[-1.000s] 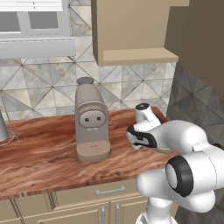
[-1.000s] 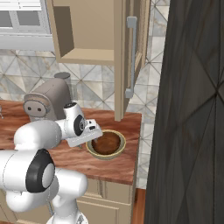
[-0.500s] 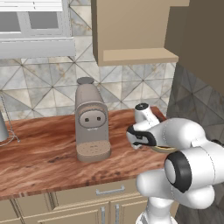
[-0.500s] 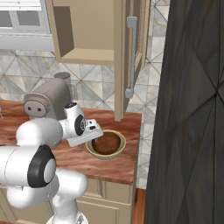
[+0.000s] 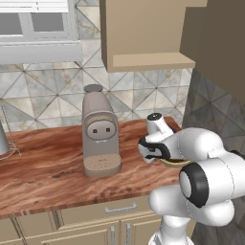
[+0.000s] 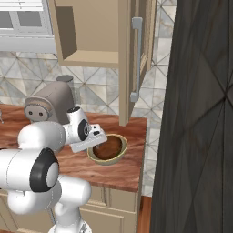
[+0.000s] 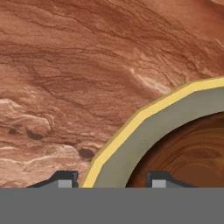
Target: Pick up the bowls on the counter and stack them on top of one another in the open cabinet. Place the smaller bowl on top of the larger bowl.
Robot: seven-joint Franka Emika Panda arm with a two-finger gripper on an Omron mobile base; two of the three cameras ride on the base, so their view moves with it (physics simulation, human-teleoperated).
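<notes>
Little has shifted since the earlier frames: the arm has settled slightly lower over the bowls, and its jaws have begun to draw in from their widest spread, while the bowls have slid a little to the left and the coffee machine has stayed put.

Largest is the dark, diamond-veined panel (image 6: 195, 113) along the right. Next, the counter (image 5: 52, 167), a long reddish-brown slab with swirling wood grain, carries beige drawers with thin metal handles beneath. Above it hangs the cabinet (image 6: 86, 32), tan and flat-faced, its door swung wide and its plain shelf board bare. A tall taupe coffee machine (image 5: 99, 134), rounded and matte, stands near the middle of the counter, toward the back edge.

The white arm (image 5: 201, 158) reaches down to the counter's right end. There the larger bowl (image 6: 119, 156), wide, shallow and pale olive-yellow with a smooth rim, sits near the front right corner. The smaller bowl (image 6: 110, 147), dark reddish-brown with a mottled, ring-marked inside, lies nested within it.

The gripper (image 7: 108, 180) hangs just above the bowls. In the hand view its two dark tips straddle the yellow rim, one outside over bare wood, one over the brown inside. The jaws stand apart, clamped on nothing.
</notes>
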